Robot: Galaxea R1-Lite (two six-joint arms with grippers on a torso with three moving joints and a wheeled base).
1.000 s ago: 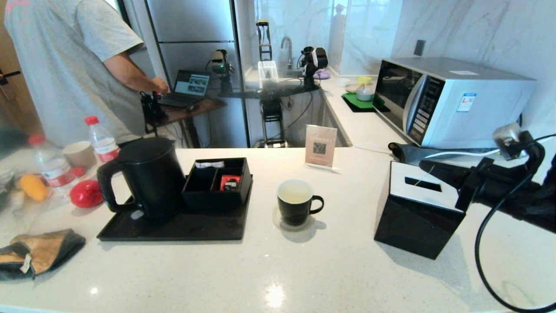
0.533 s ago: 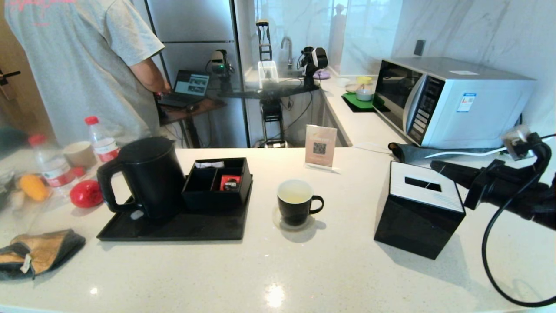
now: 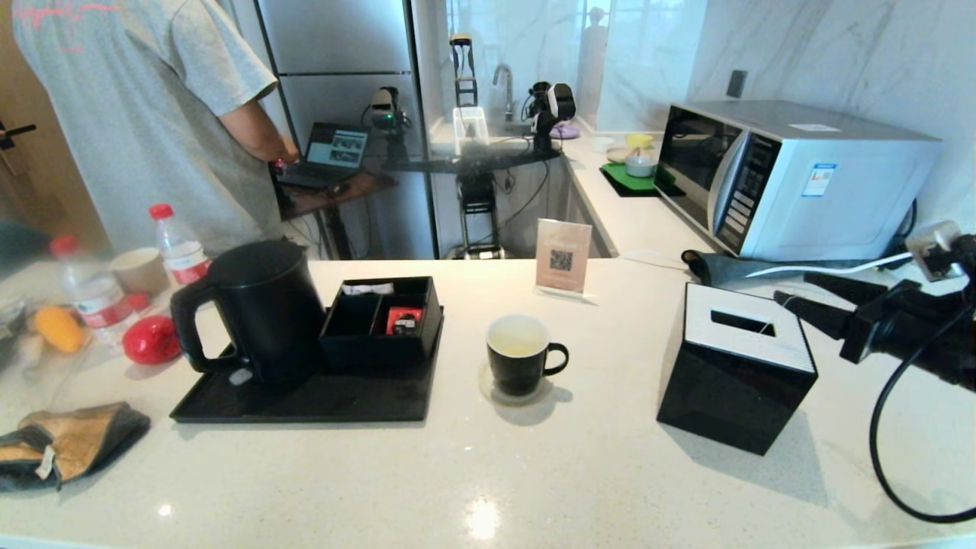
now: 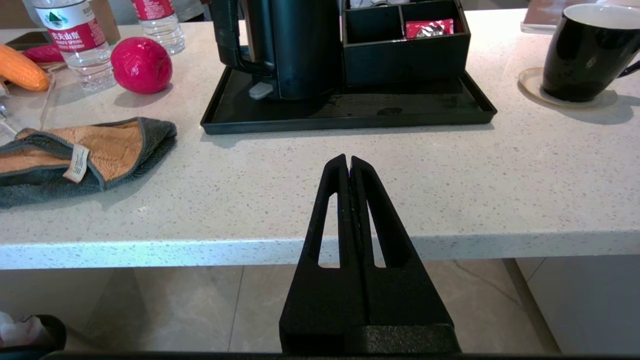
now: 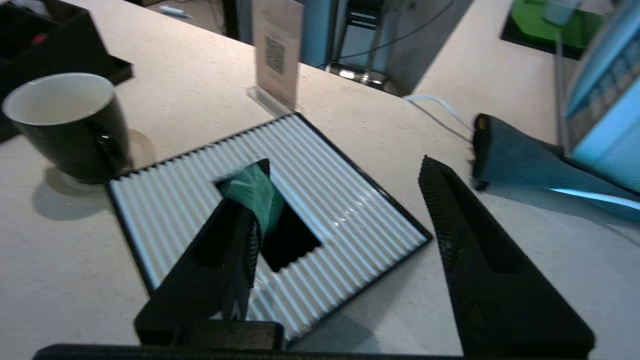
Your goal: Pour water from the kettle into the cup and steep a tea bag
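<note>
A pale speckled stone tabletop point(image 3: 473, 473) fills the kitchen scene, with the near edge bare. Down at that edge, seen only from its own wrist camera, the left gripper point(image 4: 348, 162) sits parked in front of the rim, jaws pressed together on nothing; I'd call it idle. At the near left lies a folded cloth point(image 3: 65, 442), likely there for spills. Off to the right, the right gripper point(image 3: 801, 299) hangs level over the black tissue box point(image 3: 732, 370), jaws spread wide, a small green piece clinging to one finger; its wrist view has the ribbed white top and dark slot right beneath the fingers point(image 5: 227, 250). Mid-tabletop, the cup point(image 3: 522, 354) stands upright on a small coaster, handle turned toward the right arm, which suits a right-hand approach. Pale water point(image 3: 517, 347) seems to sit low inside, though that is hard to judge. No tea bag shows in the cup. Left of it, the kettle point(image 3: 255, 309) stands upright on a black tray point(image 3: 305, 400), lid on, handle toward the left, beside a compartment box point(image 3: 381, 316) holding a red packet. Further back come a small sign point(image 3: 563, 258), a microwave point(image 3: 793, 175), two bottles and a person at a laptop.
</note>
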